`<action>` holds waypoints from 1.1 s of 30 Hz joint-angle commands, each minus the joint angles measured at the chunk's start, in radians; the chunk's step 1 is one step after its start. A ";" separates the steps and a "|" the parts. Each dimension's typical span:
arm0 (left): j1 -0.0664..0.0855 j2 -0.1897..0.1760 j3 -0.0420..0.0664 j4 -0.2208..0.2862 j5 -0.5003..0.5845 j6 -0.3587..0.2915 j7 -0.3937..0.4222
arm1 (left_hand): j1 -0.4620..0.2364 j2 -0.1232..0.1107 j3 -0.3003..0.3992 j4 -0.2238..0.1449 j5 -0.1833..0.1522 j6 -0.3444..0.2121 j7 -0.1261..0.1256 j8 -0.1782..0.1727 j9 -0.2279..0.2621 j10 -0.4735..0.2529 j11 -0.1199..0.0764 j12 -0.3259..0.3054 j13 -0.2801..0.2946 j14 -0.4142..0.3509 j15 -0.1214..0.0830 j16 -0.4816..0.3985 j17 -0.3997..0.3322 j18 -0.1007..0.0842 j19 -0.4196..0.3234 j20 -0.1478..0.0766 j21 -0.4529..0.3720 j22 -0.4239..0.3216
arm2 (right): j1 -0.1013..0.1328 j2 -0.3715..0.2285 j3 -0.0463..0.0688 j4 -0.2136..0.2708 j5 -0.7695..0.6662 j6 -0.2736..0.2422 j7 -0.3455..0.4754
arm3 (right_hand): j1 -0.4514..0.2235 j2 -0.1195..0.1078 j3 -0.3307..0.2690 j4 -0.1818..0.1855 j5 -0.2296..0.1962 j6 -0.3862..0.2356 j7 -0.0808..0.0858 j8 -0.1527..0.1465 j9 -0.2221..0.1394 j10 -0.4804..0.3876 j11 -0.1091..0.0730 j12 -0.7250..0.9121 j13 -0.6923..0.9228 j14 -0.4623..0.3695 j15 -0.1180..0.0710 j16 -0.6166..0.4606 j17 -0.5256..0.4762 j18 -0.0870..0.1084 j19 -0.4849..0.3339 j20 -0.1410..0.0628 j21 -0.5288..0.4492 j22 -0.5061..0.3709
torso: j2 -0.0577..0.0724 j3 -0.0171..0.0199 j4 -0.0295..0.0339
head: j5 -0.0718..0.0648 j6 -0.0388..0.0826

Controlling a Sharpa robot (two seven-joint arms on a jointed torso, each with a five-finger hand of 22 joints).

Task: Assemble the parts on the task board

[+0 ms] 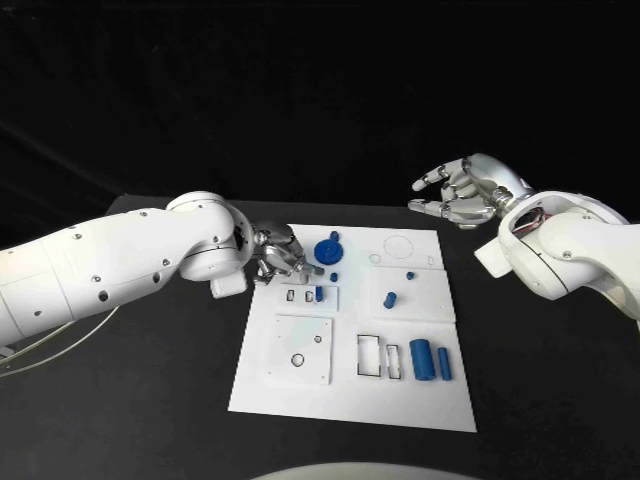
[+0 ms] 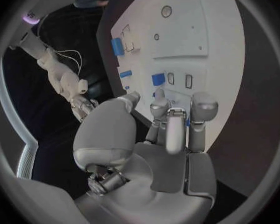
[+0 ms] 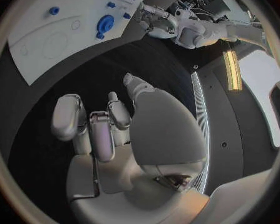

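Two blue cylinders point(image 1: 431, 360) perhaps touch, unobstructed.

Two glossy white arms with rounded shells and small dark screws; silver, many-fingered left hand point(image 1: 281, 258) and right hand point(image 1: 464, 192); thin pale cable under left arm.

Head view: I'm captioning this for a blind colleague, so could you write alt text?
The left hand reaches over the left edge of the white task board, near small blue parts. The right hand hovers open beyond the board's far right corner, over the black table.
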 commanded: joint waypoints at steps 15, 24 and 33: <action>0.014 0.069 -0.015 -0.027 -0.115 0.071 -0.067 | -0.035 0.006 -0.028 0.000 -0.005 0.006 -0.002 -0.003 0.003 0.013 0.004 0.013 0.016 0.065 0.004 0.009 0.129 -0.020 0.019 0.002 0.021 0.034 | 0.002 0.011 0.000 -0.012 -0.020 0.047 -0.037 | -0.010 -0.008 0.005 -0.001 -0.001 -0.010 0.000 0.007 -0.001 -0.006 -0.003 -0.004 -0.003 0.069 -0.008 -0.004 0.124 0.008 0.001 -0.003 0.000 -0.002 | 0.004 -0.0011 -0.0002 | 0.001 -0.009; 0.014 0.088 -0.022 -0.052 -0.115 0.100 -0.072 | -0.037 0.008 -0.030 0.000 -0.005 0.007 -0.002 -0.003 0.003 0.012 0.003 0.011 0.013 0.064 0.003 0.007 0.124 -0.020 0.021 0.002 0.024 0.040 | 0.002 0.013 -0.001 -0.014 -0.028 0.052 -0.043 | -0.010 -0.009 0.005 -0.001 -0.001 -0.010 0.000 0.008 -0.001 -0.008 -0.003 -0.006 -0.005 0.068 -0.008 -0.005 0.122 0.009 -0.001 -0.003 -0.003 -0.004 | 0.005 -0.0017 -0.0017 | 0.004 -0.013; 0.014 0.101 -0.025 -0.065 -0.116 0.123 -0.074 | -0.034 0.010 -0.031 -0.002 -0.004 0.009 -0.003 -0.001 0.005 0.009 0.003 0.008 0.009 0.063 0.003 0.006 0.123 -0.020 0.020 0.002 0.025 0.040 | 0.001 0.019 -0.002 -0.016 -0.042 0.052 -0.041 | -0.011 -0.010 0.005 -0.001 -0.001 -0.011 0.000 0.008 -0.002 -0.008 -0.003 -0.006 -0.005 0.068 -0.008 -0.006 0.120 0.009 -0.002 -0.003 -0.005 -0.006 | 0.006 -0.0006 -0.0007 | 0.006 -0.020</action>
